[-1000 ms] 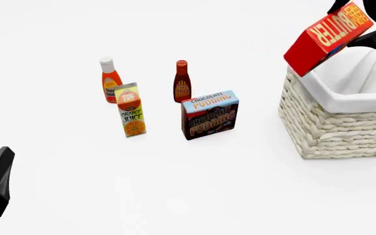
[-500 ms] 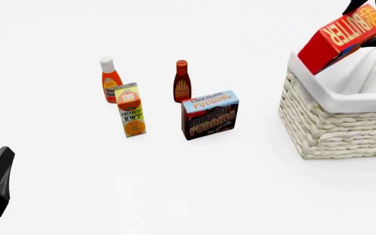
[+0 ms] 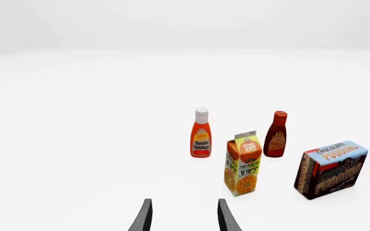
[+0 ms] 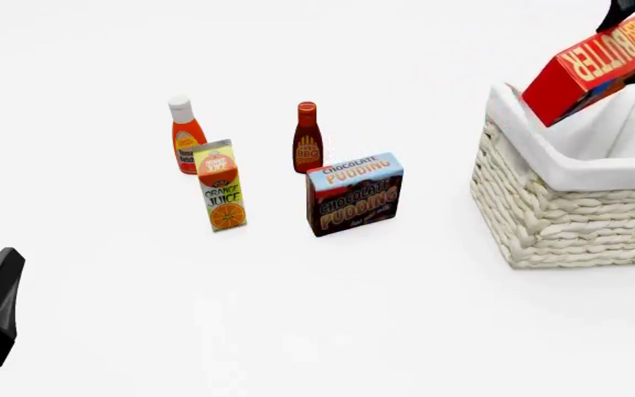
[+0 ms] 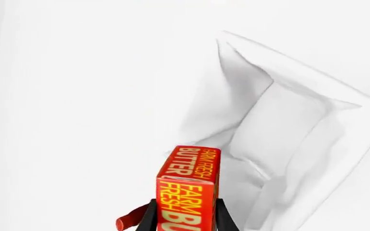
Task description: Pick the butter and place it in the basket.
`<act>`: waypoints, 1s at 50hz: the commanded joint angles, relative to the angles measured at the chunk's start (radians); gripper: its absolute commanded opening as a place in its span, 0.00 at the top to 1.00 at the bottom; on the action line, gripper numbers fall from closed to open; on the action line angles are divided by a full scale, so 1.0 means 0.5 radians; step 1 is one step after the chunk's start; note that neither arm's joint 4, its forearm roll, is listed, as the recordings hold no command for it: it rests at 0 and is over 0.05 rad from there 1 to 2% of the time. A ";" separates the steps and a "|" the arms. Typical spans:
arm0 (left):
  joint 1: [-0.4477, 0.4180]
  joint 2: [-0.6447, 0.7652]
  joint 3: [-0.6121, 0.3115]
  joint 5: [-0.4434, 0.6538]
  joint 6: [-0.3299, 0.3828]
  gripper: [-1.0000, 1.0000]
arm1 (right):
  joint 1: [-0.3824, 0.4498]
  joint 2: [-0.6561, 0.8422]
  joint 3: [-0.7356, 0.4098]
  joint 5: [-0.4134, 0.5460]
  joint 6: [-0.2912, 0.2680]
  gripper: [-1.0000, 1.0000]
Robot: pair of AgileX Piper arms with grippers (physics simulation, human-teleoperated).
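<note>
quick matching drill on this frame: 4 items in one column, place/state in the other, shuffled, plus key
Items:
1. butter
2. orange juice carton
3. left pincer
4. chocolate pudding box

Place or state:
A. open, holding nothing
B. held tilted above the basket
C. stands on the table in front of the BBQ bottle
D. stands on the table in front of the ketchup bottle

Pairs: 1-B, 2-D, 3-A, 4-C

Basket (image 4: 565, 215) mouth at right of frame open, its left rim partly overhung by tilted butter (image 4: 591, 70), grocery cluster at centre-left blocking passage: ketchup (image 4: 186, 134), orange juice (image 4: 221, 185), BBQ bottle (image 4: 307, 138), pudding box (image 4: 354, 193), broad bare table (image 4: 329, 322) across lower frame.
</note>
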 commanded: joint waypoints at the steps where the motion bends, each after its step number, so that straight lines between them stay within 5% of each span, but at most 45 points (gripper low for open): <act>1: 0.000 0.000 0.000 0.000 0.000 0.00 | -0.054 0.033 -0.053 -0.044 0.027 1.00; 31: 0.000 0.000 0.000 0.000 0.000 0.00 | -0.194 0.018 0.115 -0.160 0.009 1.00; 50: 0.000 0.000 0.000 0.000 0.000 0.00 | -0.194 0.077 0.121 -0.190 0.092 1.00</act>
